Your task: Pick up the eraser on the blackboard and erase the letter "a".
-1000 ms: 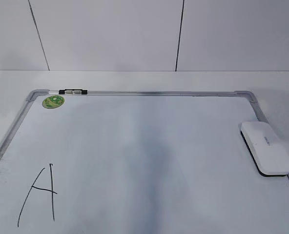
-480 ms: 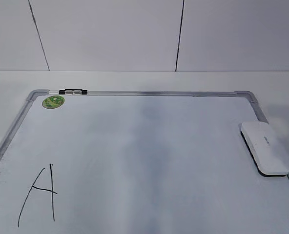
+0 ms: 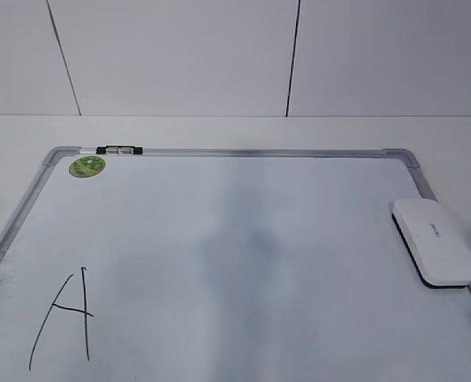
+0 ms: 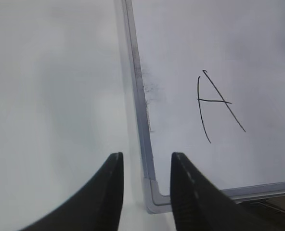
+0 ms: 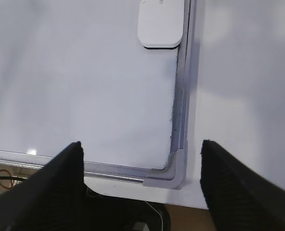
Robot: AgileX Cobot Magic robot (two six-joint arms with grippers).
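The blackboard [image 3: 243, 239] is a white dry-erase board with a grey frame, lying flat on the table. The white eraser [image 3: 433, 240] lies on its right edge; the right wrist view shows it [image 5: 161, 24] at the top. No lowercase "a" shows anywhere; only a tall capital "A" [image 3: 64, 318] is at the lower left, also in the left wrist view [image 4: 214, 103]. My left gripper [image 4: 145, 161] is open and empty above the board's near left corner. My right gripper [image 5: 141, 153] is wide open and empty above the near right corner [image 5: 174, 171].
A green round sticker [image 3: 87, 165] and a black-and-silver clip [image 3: 118, 149] sit at the board's far left corner. White table [image 4: 51, 86] surrounds the board, with a white panelled wall behind. Neither arm shows in the exterior view.
The board, eraser and capital "A" have not moved. Only the faint grey shadow on the board's middle has shifted.
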